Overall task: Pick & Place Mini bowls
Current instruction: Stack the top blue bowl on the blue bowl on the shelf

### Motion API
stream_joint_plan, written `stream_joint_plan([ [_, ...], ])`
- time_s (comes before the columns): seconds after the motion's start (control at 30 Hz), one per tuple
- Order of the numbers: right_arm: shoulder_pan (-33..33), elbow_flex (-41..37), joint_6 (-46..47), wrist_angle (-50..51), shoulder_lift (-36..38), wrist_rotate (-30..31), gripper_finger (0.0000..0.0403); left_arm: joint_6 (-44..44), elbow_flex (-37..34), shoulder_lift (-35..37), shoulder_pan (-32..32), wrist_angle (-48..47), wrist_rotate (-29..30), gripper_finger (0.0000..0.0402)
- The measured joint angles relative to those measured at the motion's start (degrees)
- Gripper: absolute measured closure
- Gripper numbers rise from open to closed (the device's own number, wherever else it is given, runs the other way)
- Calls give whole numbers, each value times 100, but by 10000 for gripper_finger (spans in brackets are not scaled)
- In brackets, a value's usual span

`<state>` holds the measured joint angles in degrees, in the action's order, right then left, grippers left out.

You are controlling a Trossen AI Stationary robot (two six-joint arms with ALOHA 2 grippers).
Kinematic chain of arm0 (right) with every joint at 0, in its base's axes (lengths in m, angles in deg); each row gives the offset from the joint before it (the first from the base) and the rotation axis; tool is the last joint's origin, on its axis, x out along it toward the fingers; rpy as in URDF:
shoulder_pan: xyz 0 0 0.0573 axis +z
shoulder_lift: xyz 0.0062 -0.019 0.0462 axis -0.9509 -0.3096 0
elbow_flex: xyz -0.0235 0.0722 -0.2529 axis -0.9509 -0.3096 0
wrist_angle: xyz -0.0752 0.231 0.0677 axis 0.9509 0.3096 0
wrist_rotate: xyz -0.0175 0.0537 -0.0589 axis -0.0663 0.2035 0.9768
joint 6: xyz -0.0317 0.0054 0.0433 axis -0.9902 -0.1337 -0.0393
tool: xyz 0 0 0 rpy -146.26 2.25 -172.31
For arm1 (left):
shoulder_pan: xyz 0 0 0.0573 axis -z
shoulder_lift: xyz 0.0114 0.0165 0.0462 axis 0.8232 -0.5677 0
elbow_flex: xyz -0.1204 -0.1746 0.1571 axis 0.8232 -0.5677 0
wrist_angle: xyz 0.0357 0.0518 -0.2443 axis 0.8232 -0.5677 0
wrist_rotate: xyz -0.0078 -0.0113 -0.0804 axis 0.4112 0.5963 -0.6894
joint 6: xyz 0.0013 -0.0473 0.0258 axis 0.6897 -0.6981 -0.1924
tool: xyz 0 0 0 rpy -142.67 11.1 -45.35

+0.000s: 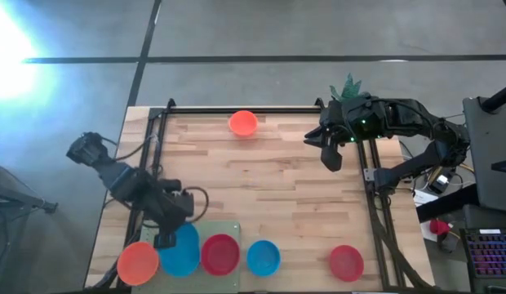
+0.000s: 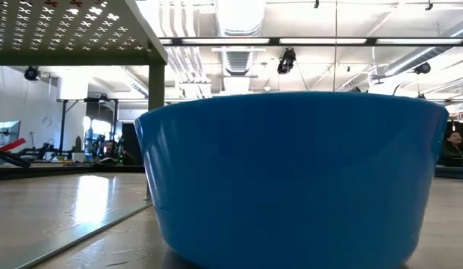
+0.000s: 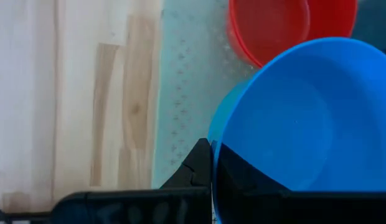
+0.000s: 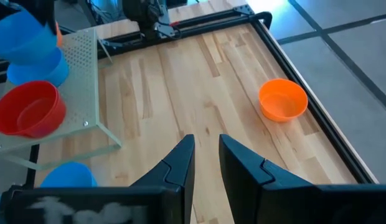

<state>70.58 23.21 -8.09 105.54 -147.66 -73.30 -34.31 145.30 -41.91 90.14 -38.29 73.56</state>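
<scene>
My left gripper [image 1: 166, 238] is shut on a blue mini bowl [image 3: 299, 118] at the near left of the table. The bowl is tilted above a second blue bowl [image 4: 38, 67], which stands on a pale perforated raised shelf [image 4: 87, 81]. A red bowl [image 1: 220, 253] sits on that shelf, with an orange one at its left end. Other bowls rest on the table: blue [image 1: 263, 257], red [image 1: 346, 263], and orange [image 1: 243, 122] by the far edge. My right gripper [image 4: 207, 155] hovers over the far right, slightly open and holding nothing. My left gripper holds the blue bowl by its rim [image 3: 213, 155], with one finger [image 3: 198, 163] outside the wall and the other [image 3: 249, 180] inside the hollow. The bowl [image 4: 22, 30] is lifted clear and tilted, just above the other blue bowl [image 3: 221, 121].
A black frame rail [image 1: 237, 109] runs round the table. The green plant [image 1: 349, 85] stands at the far right corner behind my right arm. The blue bowl [image 2: 291, 179] on the table fills the low view. Bare wood [image 1: 261, 188] lies in the table's middle.
</scene>
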Motion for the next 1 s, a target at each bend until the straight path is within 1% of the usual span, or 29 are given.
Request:
stream_joint_plan([
  [0.17,0,0,0,7,2,0,335,12,0,-255,102,111,-54,401],
  [0.5,0,0,-2,13,2,-2,335,20,-5,-603,214,129,-531,401],
  [0.8,0,0,-19,17,0,-2,335,-1,-112,-731,220,195,-545,400],
  [1.0,0,0,-19,22,2,-2,335,-292,-340,-723,220,207,-592,396],
])
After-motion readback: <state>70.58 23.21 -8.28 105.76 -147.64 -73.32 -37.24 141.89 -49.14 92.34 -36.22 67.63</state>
